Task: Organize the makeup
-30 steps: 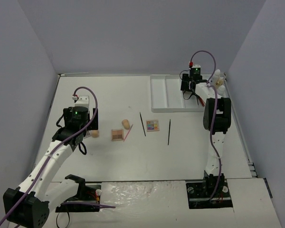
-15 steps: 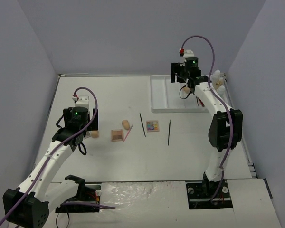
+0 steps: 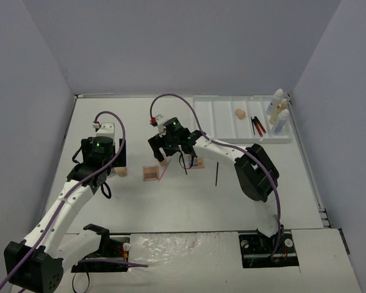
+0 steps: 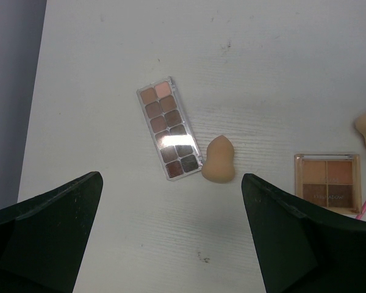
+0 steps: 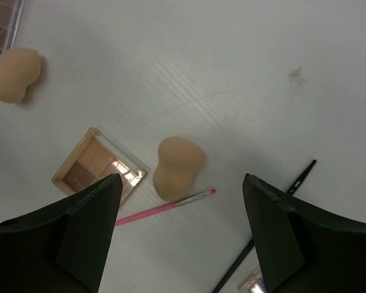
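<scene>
My right gripper is open and empty, hovering over a peach sponge with a pink pencil beside it and a square tan palette to one side. My left gripper is open and empty above the table, near a long eyeshadow palette and a second peach sponge. Two black pencils and a colourful palette lie in the middle. The white tray holds another sponge, red-black tubes and bottles.
The tray stands at the back right against the wall. Grey walls close in the table on the left, back and right. The right arm stretches across the middle of the table, over the colourful palette.
My right arm has swung from over the tray at the back right to the middle left, above the sponge by the pink pencil. A sponge now lies uncovered in the tray. The left arm has not moved.
</scene>
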